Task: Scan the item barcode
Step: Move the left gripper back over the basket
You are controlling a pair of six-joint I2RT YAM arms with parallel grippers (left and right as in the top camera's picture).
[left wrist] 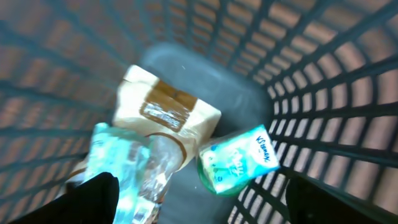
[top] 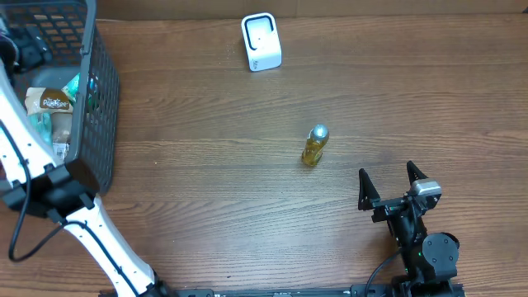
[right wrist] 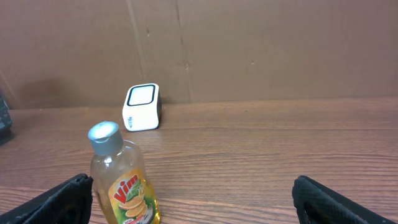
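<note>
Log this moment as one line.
left end effector: open, inside basket | right end effector: open, empty | bottle: upright, ungrasped | scanner: untouched

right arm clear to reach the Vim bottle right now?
Probably yes. The right gripper is open, the Vim bottle stands upright just ahead of it, and only bare table lies between them; nothing blocks the approach.
</note>
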